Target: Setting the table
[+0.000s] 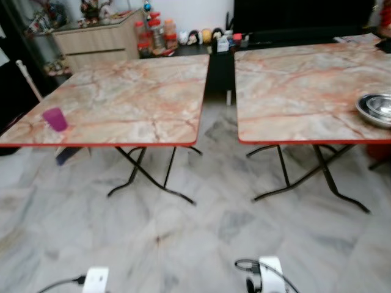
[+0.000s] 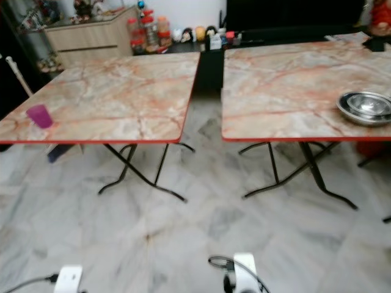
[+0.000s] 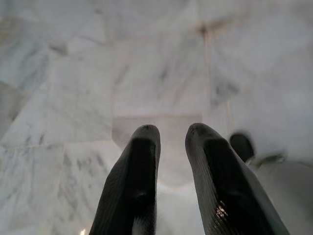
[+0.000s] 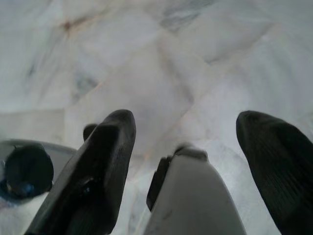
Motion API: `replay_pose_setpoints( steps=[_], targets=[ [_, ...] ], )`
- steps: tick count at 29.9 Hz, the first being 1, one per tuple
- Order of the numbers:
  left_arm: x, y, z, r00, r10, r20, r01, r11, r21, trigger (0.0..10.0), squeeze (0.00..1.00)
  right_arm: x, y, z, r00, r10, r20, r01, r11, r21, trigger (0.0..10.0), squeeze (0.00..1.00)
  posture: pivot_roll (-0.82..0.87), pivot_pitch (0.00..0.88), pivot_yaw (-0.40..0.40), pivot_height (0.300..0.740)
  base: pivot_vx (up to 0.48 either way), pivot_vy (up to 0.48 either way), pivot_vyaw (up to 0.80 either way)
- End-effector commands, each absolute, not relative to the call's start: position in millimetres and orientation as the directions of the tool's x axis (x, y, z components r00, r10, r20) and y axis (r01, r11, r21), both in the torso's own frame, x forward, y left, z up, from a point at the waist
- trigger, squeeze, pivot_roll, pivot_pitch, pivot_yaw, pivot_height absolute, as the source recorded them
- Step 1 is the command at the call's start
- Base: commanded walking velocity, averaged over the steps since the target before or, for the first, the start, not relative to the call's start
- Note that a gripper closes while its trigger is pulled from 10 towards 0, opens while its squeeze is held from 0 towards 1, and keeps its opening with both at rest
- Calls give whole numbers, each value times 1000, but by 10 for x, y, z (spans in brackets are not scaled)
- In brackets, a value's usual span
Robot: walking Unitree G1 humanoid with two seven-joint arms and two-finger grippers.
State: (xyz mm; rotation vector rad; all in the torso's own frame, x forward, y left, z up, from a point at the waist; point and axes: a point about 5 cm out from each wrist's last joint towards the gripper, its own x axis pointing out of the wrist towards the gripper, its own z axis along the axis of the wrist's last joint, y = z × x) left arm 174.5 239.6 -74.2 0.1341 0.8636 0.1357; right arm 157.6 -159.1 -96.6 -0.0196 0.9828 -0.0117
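Plainly, the purple cup point(image 1: 55, 118) stands upright near the front left corner of the left table point(image 1: 134, 97), and a stack of steel bowls point(image 2: 366, 107) sits by the front right edge of the right table point(image 2: 287, 85); the cup looks light plastic, best pinched across its wall, while the bowls seem stiff and slippery, best taken by the rim. Both arms hang over the marble floor point(image 1: 195, 232), the left gripper point(image 3: 171, 142) narrowly parted, the right gripper point(image 4: 183, 127) spread wide, both empty. How many bowls are stacked is hard to tell, and the left eye view cuts them off.
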Motion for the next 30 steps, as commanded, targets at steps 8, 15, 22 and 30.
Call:
replay_pose_setpoints(
  steps=[8,15,22,30],
  targets=[
    [1572,2275,-854,598,168,-784,-85,986,146,10000,0,1835,-1650,-847,614,-1,-790,-46,998,-37,10000,0,13,0,69,732,399,0,-91],
    [1594,2184,-866,600,162,-783,-102,987,126,10000,0,1936,-1715,-794,630,-8,-777,-44,998,-45,10000,0,4,0,32,732,403,0,0],
    [1613,2121,-872,601,143,-786,-91,990,110,10000,0,1971,-1744,-774,636,-14,-772,-39,998,-50,10000,0,1,0,23,732,164,0,0],
    [1575,2128,-889,587,148,-796,-104,989,107,10000,0,1912,-1792,-802,618,-42,-785,-6,998,-59,10000,0,-6,0,25,732,0,0,0]
  ],
)
